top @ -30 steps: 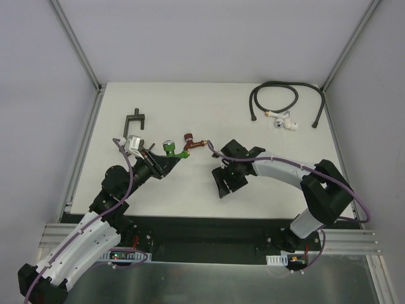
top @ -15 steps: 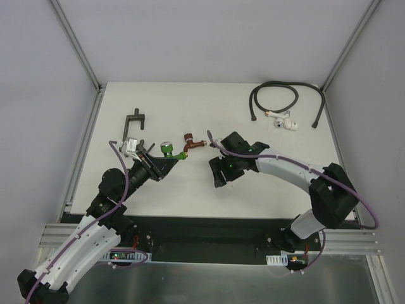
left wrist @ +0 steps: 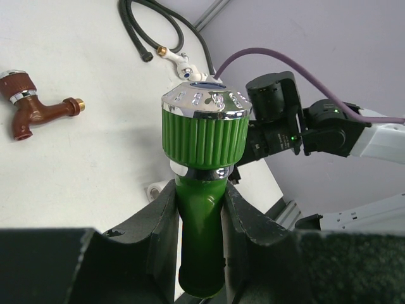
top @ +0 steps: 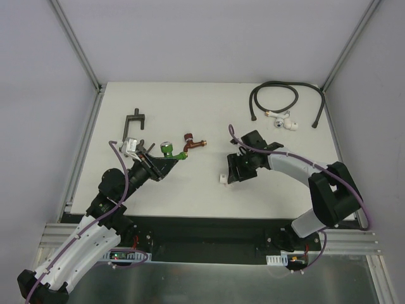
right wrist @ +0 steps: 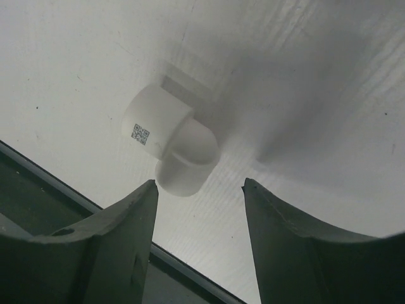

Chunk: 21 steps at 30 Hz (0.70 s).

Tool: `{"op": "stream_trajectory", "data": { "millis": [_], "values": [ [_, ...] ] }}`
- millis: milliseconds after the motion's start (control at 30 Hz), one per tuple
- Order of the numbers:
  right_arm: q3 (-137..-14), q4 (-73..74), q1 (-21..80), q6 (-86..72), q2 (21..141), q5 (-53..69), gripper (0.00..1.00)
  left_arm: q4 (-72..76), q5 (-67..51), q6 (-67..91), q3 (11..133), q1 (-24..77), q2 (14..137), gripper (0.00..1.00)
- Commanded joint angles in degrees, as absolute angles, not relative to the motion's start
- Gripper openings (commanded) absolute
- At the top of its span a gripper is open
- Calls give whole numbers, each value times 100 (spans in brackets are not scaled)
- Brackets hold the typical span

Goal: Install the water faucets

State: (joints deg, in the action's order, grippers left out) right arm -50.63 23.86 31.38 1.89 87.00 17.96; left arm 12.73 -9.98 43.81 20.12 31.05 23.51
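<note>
My left gripper [top: 158,159] is shut on the bright green faucet [top: 168,151], held above the table at left centre. In the left wrist view the green faucet [left wrist: 202,190] stands between my fingers [left wrist: 158,221] with its ribbed knob and silver cap uppermost. The dark red faucet [top: 192,143] with a brass end lies on the table just right of it and shows in the left wrist view [left wrist: 38,111]. My right gripper [top: 231,175] is open over a small white elbow fitting [top: 224,179]; in the right wrist view the elbow [right wrist: 169,142] lies just beyond my fingertips [right wrist: 142,196].
A black hose [top: 273,100] lies coiled beside a white faucet at the back right. A dark metal bracket [top: 134,121] stands at the back left. The table's front edge [top: 209,218] runs just below the elbow fitting.
My right arm has swung right and back, uncovering the white elbow fitting near the front edge. My left gripper held the green faucet almost still.
</note>
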Motion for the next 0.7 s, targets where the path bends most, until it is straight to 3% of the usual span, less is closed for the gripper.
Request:
{"op": "stream_trajectory", "data": {
  "millis": [0,667],
  "values": [
    [-5045,1838,3129,61,8929,2232,59,1494,-1055,4280,2241,3076,2268,0],
    [-5308,2091,3225,369,9773,2320,58,1582,-1151,4342,2259,3076,2399,0]
  ]
}}
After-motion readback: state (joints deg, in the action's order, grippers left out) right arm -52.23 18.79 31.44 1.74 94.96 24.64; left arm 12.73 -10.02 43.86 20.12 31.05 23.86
